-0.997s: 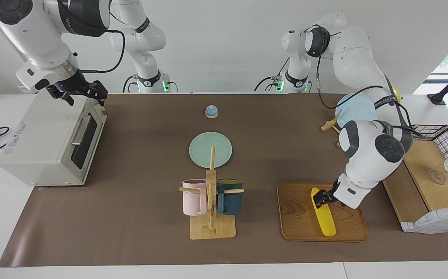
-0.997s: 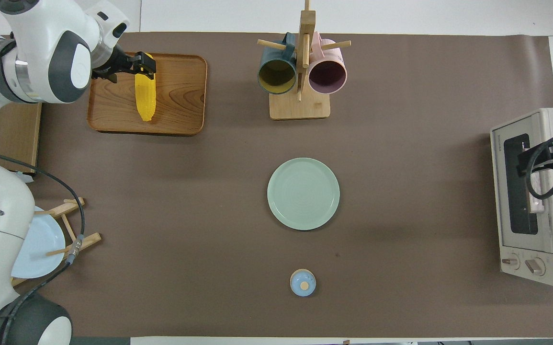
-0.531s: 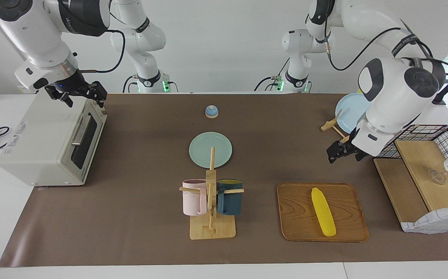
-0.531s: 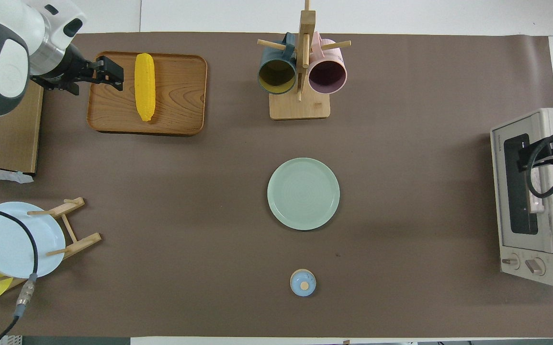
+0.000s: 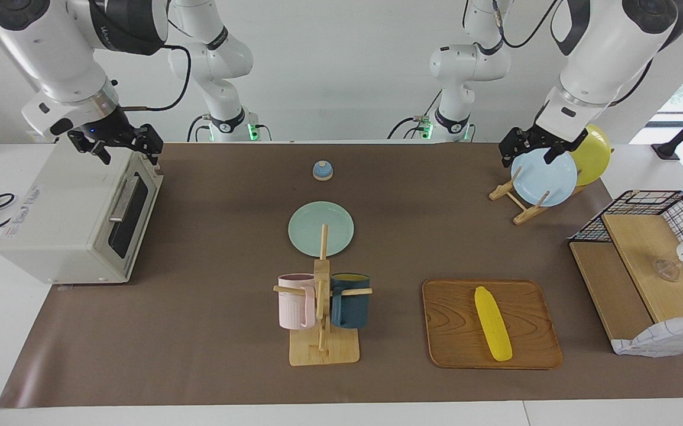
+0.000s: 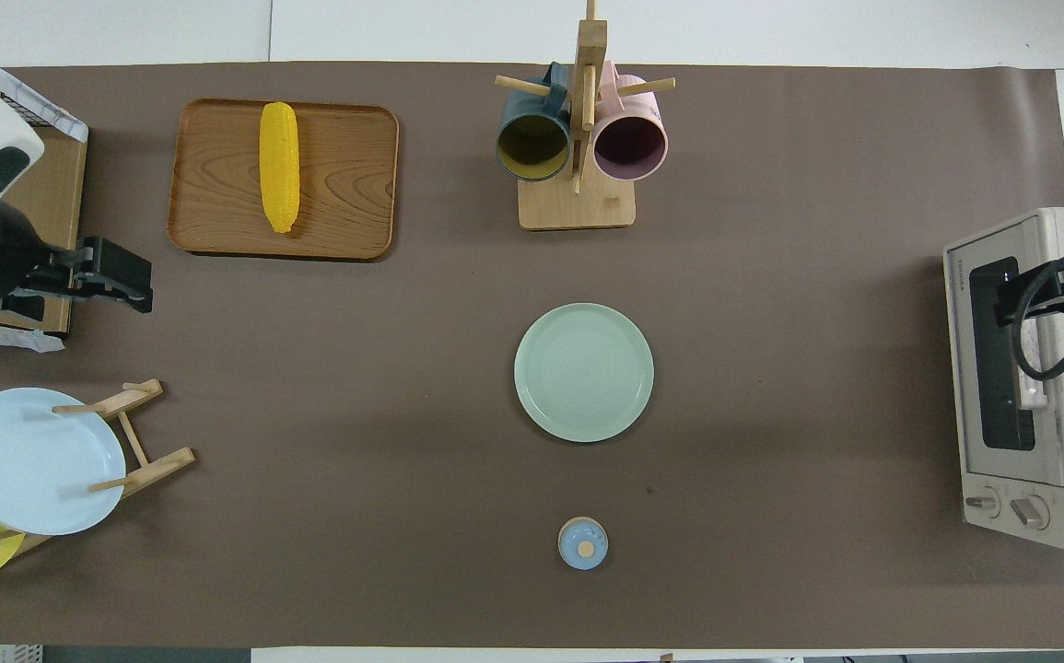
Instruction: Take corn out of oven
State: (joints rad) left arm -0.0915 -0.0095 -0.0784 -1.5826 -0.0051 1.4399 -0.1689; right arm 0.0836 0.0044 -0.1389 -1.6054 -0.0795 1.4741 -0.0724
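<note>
The yellow corn lies on a wooden tray toward the left arm's end of the table, with nothing touching it. The off-white oven stands at the right arm's end, its dark glass door closed. My left gripper hangs open and empty in the air between the tray and the plate rack. My right gripper hovers open over the oven's top front edge, holding nothing.
A green plate lies mid-table, with a small blue bell nearer the robots. A wooden rack with a pink and a dark blue mug stands beside the tray. A rack holds light blue and yellow plates. A wire basket with wooden boards flanks the tray.
My left gripper rose off the corn on the tray and swung up to between the tray and the plate rack. The corn stayed on the tray. The right arm barely moved.
</note>
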